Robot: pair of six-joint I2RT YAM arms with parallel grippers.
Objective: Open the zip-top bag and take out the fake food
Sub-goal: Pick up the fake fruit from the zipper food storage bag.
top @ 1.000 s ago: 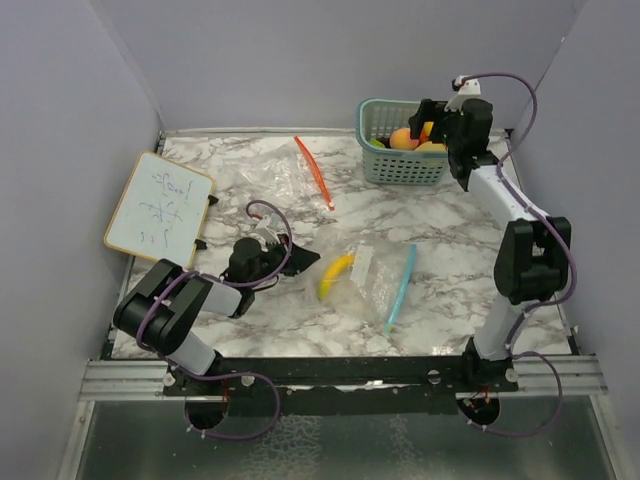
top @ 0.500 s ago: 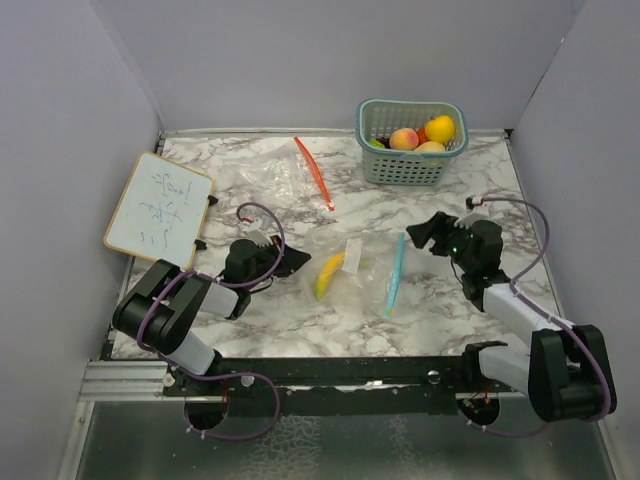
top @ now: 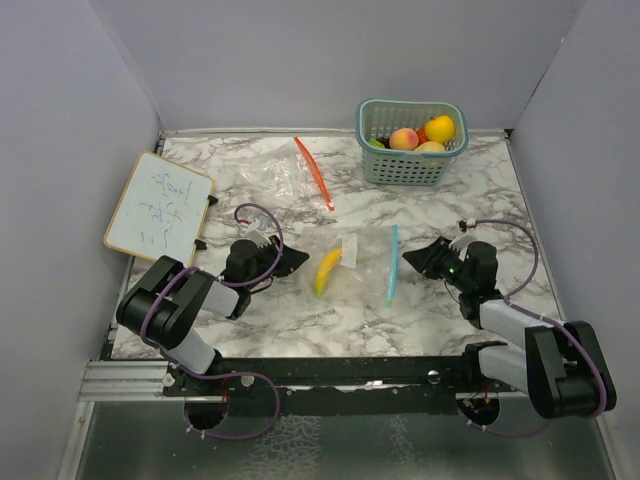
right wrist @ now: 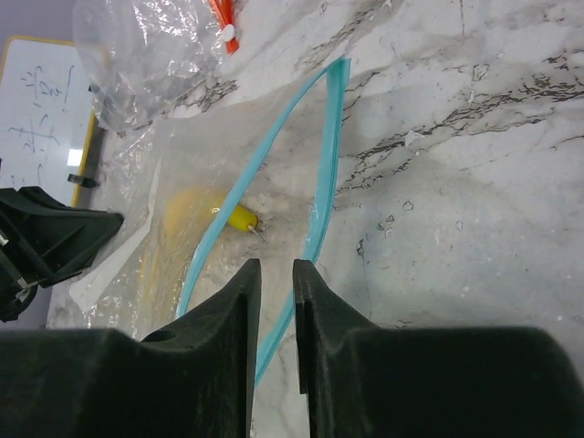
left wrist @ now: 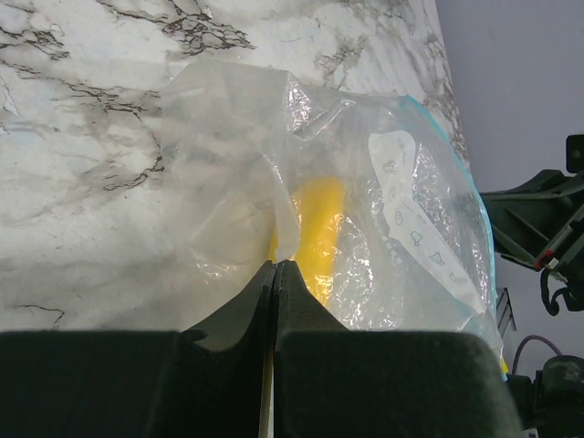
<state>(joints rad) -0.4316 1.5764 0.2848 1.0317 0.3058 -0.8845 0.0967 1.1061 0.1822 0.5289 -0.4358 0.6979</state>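
While the left end effector point(left wrist: 275, 267) clamps the film of the limp, slippery zip-top bag point(left wrist: 228, 173), the right end effector point(right wrist: 272, 267), jaws narrowly apart, would best take its stiffer teal zip strip point(right wrist: 332, 137).

Yellow banana point(right wrist: 196, 214) inside teal-zipped bag point(right wrist: 228, 146)

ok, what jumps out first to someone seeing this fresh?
A clear zip-top bag at mid-table with a yellow banana inside, its blue zip edge facing right. The left hand is shut on the bag's left edge while the right hand hovers at the zip, jaws slightly apart. At the back, a teal basket holds more fruit.
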